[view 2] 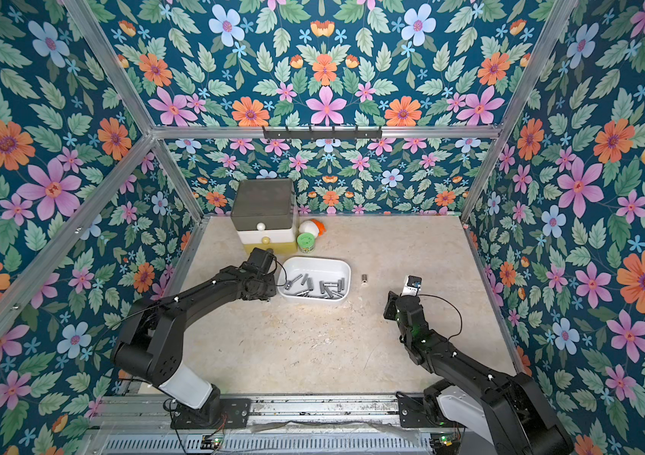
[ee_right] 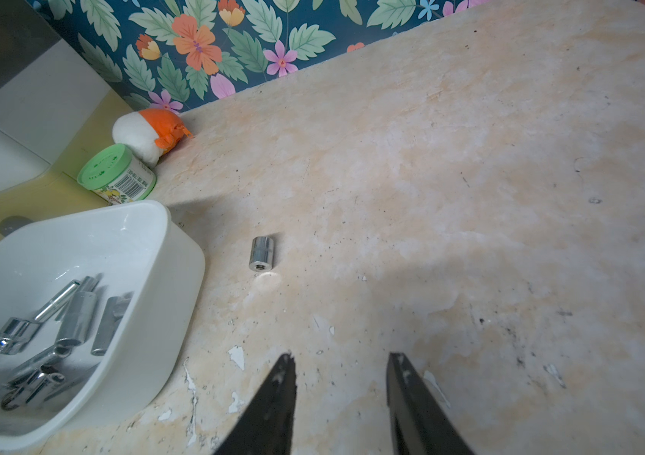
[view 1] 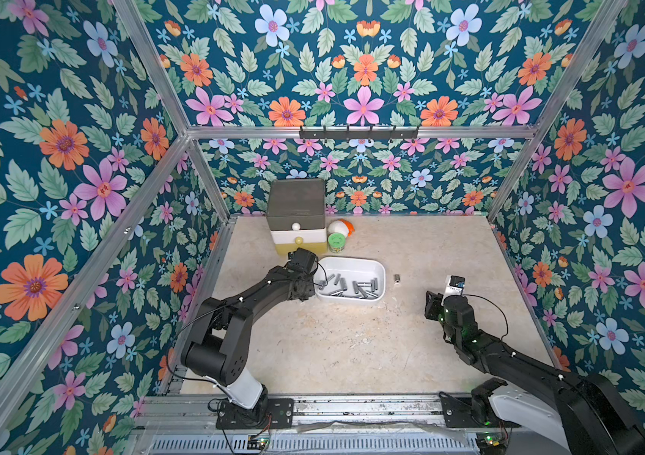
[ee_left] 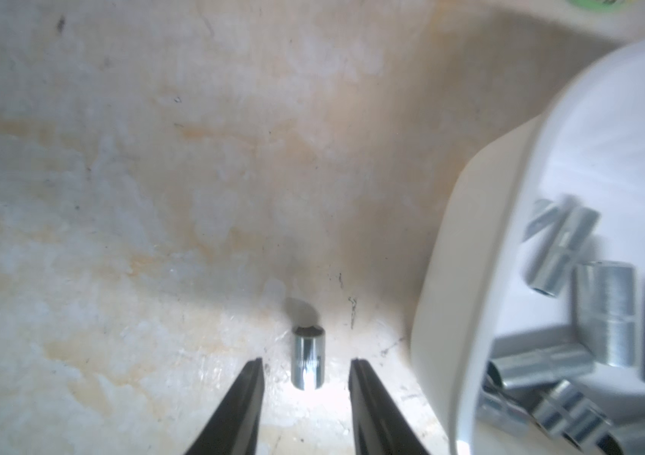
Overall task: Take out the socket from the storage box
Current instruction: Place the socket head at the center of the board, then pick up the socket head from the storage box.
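The storage box (view 1: 382, 275) (view 2: 347, 272) is a shallow white tub in the middle of the table, with several metal sockets (view 1: 352, 286) lying in it. In the left wrist view a small shiny socket (ee_left: 308, 362) lies on the table just outside the box wall (ee_left: 451, 275). My left gripper (ee_left: 307, 360) is open around that socket, with a gap on each side. The left arm's wrist (view 1: 305, 289) hides that socket in both top views. Another socket (view 1: 397, 278) (ee_right: 261, 254) lies on the table right of the box. My right gripper (ee_right: 341, 356) is open and empty, short of it.
A grey, white and yellow drawer tower (view 1: 297, 212) stands behind the box. Next to it are a green-lidded jar (view 1: 337, 241) and a white and orange plush toy (view 1: 341, 227). A black hook rail (view 1: 358, 134) is on the back wall. Floral walls close in three sides.
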### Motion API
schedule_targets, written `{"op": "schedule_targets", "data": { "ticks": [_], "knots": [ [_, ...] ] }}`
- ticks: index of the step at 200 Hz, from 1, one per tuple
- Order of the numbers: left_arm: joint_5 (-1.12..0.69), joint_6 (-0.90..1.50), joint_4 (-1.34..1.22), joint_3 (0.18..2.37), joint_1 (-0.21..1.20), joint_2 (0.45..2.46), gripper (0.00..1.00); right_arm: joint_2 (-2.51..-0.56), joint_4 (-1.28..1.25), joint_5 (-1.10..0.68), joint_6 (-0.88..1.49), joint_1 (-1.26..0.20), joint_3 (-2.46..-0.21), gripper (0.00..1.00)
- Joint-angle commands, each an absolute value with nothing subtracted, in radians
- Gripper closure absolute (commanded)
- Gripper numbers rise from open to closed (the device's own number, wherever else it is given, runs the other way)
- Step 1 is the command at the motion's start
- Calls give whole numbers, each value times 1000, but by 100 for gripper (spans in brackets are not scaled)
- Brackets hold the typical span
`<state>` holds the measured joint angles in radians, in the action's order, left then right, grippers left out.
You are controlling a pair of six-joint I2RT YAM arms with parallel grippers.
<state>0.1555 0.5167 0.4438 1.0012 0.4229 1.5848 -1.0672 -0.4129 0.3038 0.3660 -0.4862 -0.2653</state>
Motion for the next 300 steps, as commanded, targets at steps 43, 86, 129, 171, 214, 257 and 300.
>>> {"op": "schedule_targets", "data": {
  "ticks": [43,86,129,171,214,257,300],
  "knots": [
    [193,498,624,998,422,1282,55,-1123,-204,306,356,-541,-456,57],
    [174,474,651,896,421,1081,52,-1432,198,273,330,-685,-929,59],
    [181,463,643,837,436,988,52,-1763,417,161,365,-722,-1321,60],
    [201,466,638,830,449,978,51,-2040,556,81,349,-731,-1647,60],
    [209,468,640,828,451,982,51,-2260,633,29,349,-760,-1895,63],
    [208,467,640,828,451,989,51,-2375,679,47,366,-784,-2025,65],
    [210,468,640,827,451,991,51,-2385,688,102,370,-789,-2026,65]
  ]
}}
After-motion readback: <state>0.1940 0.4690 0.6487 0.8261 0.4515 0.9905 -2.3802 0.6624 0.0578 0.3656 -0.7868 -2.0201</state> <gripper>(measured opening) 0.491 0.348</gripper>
